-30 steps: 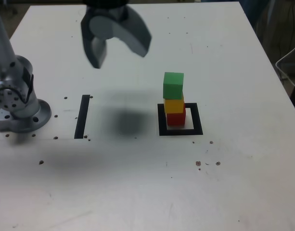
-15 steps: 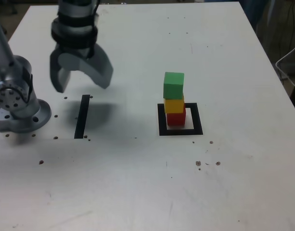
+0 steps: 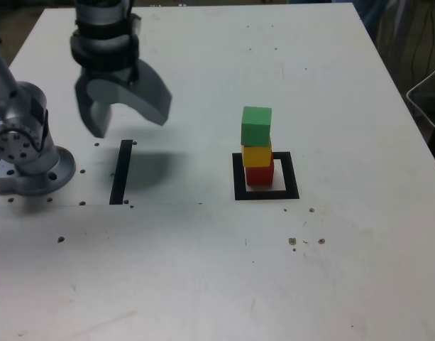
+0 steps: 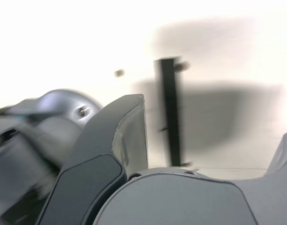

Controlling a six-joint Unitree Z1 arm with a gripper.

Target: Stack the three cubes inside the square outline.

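- I see my gripper [image 3: 125, 122] hanging above the table [image 3: 203, 270] at the exterior view's left, jaws spread wide and holding nothing, over the narrow black strip [image 3: 121, 172].
- The arm's base [image 3: 25, 153] sits further left.
- Well apart at the right, the red cube [image 3: 259, 174], yellow cube [image 3: 257, 155] and green cube [image 3: 256, 126] stand stacked inside the square outline [image 3: 265, 193].
- The wrist view is blurred; I make out no writing.

Three cubes [image 3: 257, 145] stand stacked one on another inside the square outline [image 3: 266, 193]. Well apart, toward the exterior view's left, lies a narrow strip [image 3: 121, 171], with the arm's base [image 3: 29, 160] just beyond it.
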